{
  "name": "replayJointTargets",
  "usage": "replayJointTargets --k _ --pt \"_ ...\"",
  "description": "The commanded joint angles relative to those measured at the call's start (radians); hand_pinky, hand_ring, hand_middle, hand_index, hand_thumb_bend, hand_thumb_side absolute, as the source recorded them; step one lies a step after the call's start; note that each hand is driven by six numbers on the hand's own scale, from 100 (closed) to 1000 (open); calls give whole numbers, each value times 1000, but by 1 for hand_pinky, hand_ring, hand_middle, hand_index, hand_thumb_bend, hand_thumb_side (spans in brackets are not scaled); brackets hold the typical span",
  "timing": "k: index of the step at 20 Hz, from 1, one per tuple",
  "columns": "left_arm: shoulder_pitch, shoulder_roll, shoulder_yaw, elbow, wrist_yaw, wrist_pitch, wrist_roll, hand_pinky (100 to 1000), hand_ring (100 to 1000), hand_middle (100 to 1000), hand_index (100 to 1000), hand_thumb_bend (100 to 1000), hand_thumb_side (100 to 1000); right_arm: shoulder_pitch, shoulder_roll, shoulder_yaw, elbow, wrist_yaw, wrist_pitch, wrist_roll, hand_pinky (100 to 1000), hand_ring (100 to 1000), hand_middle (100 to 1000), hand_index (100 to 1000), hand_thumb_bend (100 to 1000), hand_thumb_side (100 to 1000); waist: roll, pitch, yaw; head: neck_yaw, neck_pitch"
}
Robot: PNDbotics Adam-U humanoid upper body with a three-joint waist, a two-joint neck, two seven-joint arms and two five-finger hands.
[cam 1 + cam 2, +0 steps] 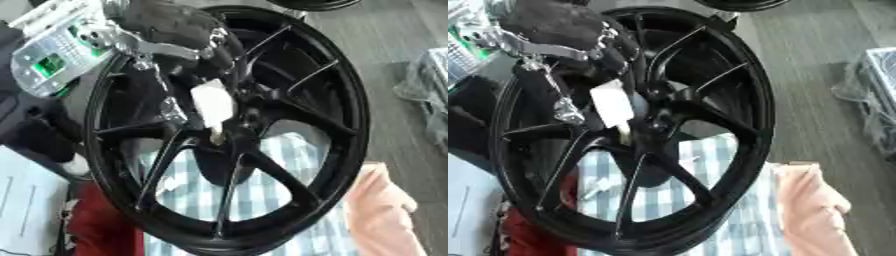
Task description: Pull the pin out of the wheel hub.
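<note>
A black spoked wheel (337, 95) lies flat and fills most of both views. At its hub (241, 122) a white pin (213, 102) with a pale tan tip points down towards the centre. My left hand (171, 25), black with silver joints, comes in from the upper left and reaches over the rim. Its fingers (223, 50) are curled down round the pin's upper end, and a silver fingertip (566, 115) shows to the left of the pin. Whether the tip still sits in the hub is hidden. My right hand shows in neither view.
A blue and white checked cloth (271, 190) lies under the lower spokes. A peach cloth (381, 210) lies at the lower right, something red (101, 225) at the lower left and a white sheet (26, 200) at the left edge. A clear plastic bag (877, 100) sits on the grey floor at the right.
</note>
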Motion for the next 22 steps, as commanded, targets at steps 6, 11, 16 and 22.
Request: replayJointTargets --k 6,11,16,22 --pt "-14 16 22 -14 22 -308 -338 787 717 547 410 342 212 -2 -34 -1 -15 -6 1 -5 738 632 622 809 100 541 -3 -23 -1 4 4" --pt "-21 15 68 -29 67 -244 -338 711 646 479 245 318 201 -1 -34 3 -15 -5 3 -1 739 633 623 809 100 540 -4 -24 0 4 6" --pt "-25 16 112 -43 113 -165 -338 689 617 455 196 280 193 -2 -33 3 -15 -6 3 0 739 633 624 809 100 541 -5 -23 0 4 7" --pt "-23 43 201 -97 198 -86 -338 685 604 435 186 257 181 0 -31 4 -13 -4 4 2 739 634 625 809 100 540 -5 -24 3 2 9"
